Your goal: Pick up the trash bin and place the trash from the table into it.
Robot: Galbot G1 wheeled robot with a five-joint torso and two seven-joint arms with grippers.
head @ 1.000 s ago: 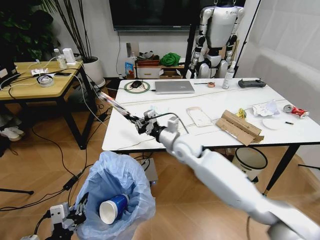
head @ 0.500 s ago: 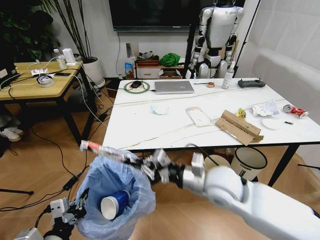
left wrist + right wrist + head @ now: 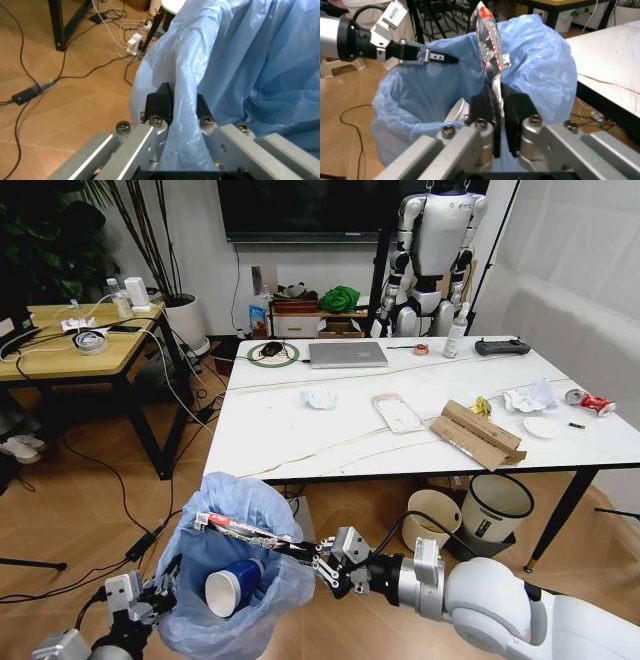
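Note:
The trash bin (image 3: 240,515), lined with a crinkled light-blue bag, hangs in the air in front of the table (image 3: 300,445). My left gripper (image 3: 152,598) (image 3: 181,108) is shut on the bag's rim (image 3: 240,56). A blue-white paper cup (image 3: 232,586) lies inside. My right gripper (image 3: 322,561) (image 3: 498,101) is shut on a long clear-and-red wrapper (image 3: 245,529) (image 3: 487,37), held across the bin's opening (image 3: 420,101). On the table lie a tissue (image 3: 320,397), torn cardboard (image 3: 478,434), a yellow wrapper (image 3: 483,406), crumpled tissue (image 3: 530,396), a paper plate (image 3: 545,427), a red can (image 3: 592,402) and a pen (image 3: 578,425).
A cream round bin (image 3: 430,515) and a white bin with black rim (image 3: 498,502) stand under the table. A laptop (image 3: 348,353) and a white packet (image 3: 398,412) lie on top. A wooden table (image 3: 80,345) stands left. Cables (image 3: 110,470) cross the floor.
My right arm has swung from over the table's left edge down to the bin, carrying the long wrapper. The wrapper now lies lower over the bag's opening.

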